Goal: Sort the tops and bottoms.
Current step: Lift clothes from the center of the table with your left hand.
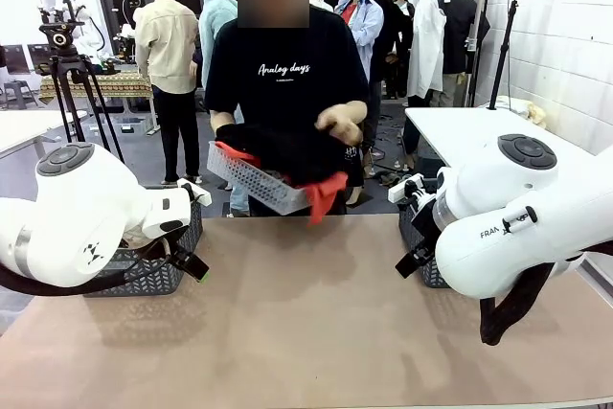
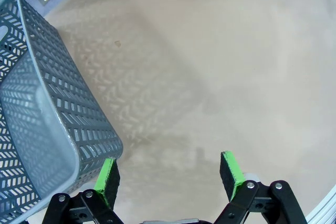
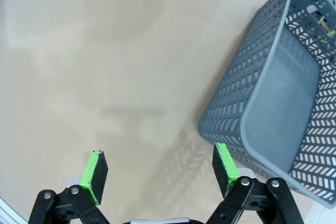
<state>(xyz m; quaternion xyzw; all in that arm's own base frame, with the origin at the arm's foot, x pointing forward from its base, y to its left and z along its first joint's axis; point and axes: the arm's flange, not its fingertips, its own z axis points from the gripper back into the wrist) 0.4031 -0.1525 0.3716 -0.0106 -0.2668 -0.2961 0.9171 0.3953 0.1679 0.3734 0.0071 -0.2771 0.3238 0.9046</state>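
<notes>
At the far side a person holds a light perforated basket (image 1: 251,179) tilted toward the table. Black cloth, the bottoms (image 1: 287,152), is heaped in it. An orange-red top (image 1: 327,193) hangs over its lower corner. The person's hand (image 1: 340,122) rests on the heap. My left gripper (image 2: 170,174) hovers open over bare table beside a grey basket (image 2: 47,129). My right gripper (image 3: 160,169) is also open and holds nothing, above the tabletop next to another grey basket (image 3: 278,119).
The two dark grey baskets stand at the table's left (image 1: 144,275) and right (image 1: 426,270) sides, near my arms. The tan tabletop (image 1: 306,313) stretches between them. A white table (image 1: 460,126) stands behind on the right.
</notes>
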